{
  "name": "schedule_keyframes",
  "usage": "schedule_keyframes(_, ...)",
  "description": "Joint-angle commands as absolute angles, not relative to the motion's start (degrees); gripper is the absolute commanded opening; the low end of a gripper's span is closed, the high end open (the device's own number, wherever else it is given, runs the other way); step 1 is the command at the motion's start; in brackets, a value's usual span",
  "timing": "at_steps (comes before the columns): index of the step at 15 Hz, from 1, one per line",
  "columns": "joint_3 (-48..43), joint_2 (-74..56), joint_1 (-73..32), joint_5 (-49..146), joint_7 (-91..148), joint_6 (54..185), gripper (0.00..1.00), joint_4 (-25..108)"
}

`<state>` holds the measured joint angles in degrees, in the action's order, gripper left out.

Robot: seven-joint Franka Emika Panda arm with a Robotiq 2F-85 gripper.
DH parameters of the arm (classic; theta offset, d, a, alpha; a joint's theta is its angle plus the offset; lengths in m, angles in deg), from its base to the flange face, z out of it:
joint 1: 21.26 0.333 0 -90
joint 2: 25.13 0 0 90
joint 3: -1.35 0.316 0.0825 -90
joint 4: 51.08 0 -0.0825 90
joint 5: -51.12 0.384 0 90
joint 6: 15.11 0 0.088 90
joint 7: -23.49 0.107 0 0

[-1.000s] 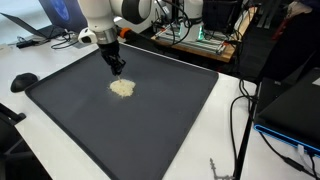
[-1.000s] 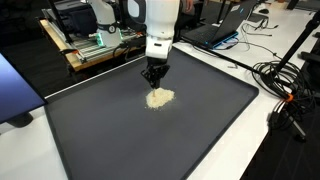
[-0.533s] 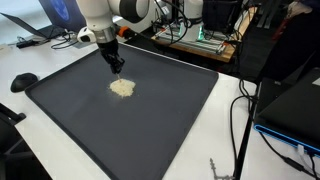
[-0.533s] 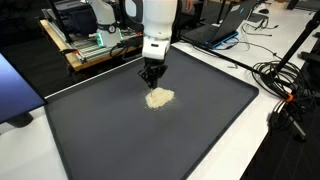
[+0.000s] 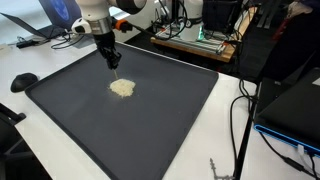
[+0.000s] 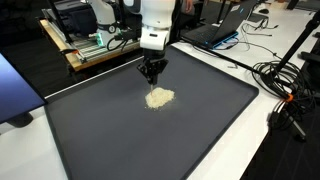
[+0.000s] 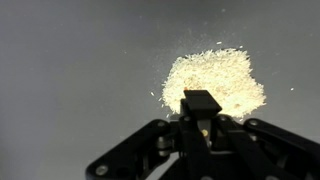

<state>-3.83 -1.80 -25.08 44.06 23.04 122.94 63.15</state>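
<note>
A small flat pile of pale grains (image 5: 122, 88) (image 6: 159, 98) lies on a large dark mat (image 5: 175, 115) (image 6: 120, 145), shown in both exterior views. My gripper (image 5: 116, 64) (image 6: 152, 77) hangs just above the pile's far edge, pointing straight down, not touching it. In the wrist view the pile (image 7: 225, 75) lies right beyond the gripper (image 7: 202, 102), whose black fingers are pressed together. A thin stick is held between them, hanging down toward the pile.
The mat sits on a white table. A dark rounded object (image 5: 23, 81) lies off one corner. Cables (image 6: 285, 85) (image 5: 243, 100) trail along one side. A wooden board with electronics (image 5: 195, 42) (image 6: 90, 50) and a laptop (image 6: 215, 30) stand behind.
The gripper has risen a little above the pile, staying shut. The grain pile has not moved.
</note>
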Motion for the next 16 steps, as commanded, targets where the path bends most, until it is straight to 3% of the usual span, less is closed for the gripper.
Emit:
schedule_keyframes(1,-3.6,-4.9,-25.3,44.9,22.6,119.1,0.03,63.8)
schedule_keyframes(16,-4.7,-5.2,-10.1,19.2,48.8,111.2,0.03,61.1)
